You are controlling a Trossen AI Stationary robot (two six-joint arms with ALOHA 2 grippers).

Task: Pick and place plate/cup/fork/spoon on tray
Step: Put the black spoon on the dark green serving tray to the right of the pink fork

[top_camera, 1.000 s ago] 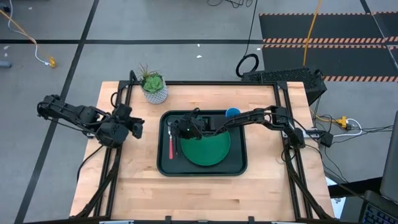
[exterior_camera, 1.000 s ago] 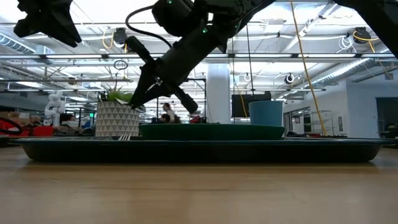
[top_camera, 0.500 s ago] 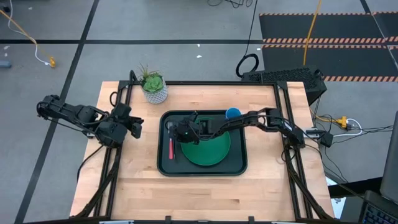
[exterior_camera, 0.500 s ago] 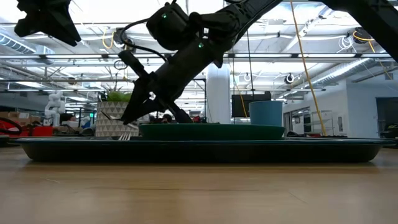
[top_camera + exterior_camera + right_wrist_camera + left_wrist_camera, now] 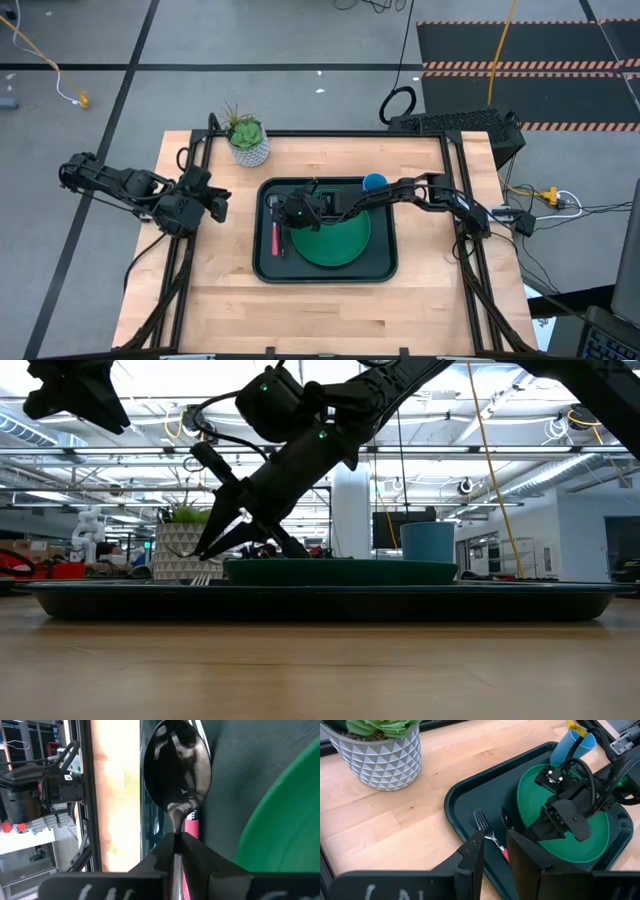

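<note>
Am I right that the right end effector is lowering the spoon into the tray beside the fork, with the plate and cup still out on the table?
Not quite. The plate and cup already sit in the tray, as the high view shows. The rest holds: the right end effector grips the spoon over the tray beside the fork.

Spoon [image 5: 176,765] – polished metal, mirror-bright, bowl throwing back reflections of the room; thin metal handle pinched betw. the right gripper's [image 5: 176,851] matt black fingers. Fork [image 5: 489,834]: silvery metal tines w/ a dull shine, pink-red handle looks like plastic. Tray [image 5: 470,802] – dark, smooth, faint sheen, prob. plastic. Plate [image 5: 600,832] green, smooth, satin finish. Cup [image 5: 572,746] light blue, looks like smooth plastic. Table [image 5: 220,290] is pale wood, visible grain, low-gloss. Plant pot [image 5: 382,757] white, faceted triangle relief, matt. Left gripper [image 5: 494,855] also matt black, hard-looking.
</note>
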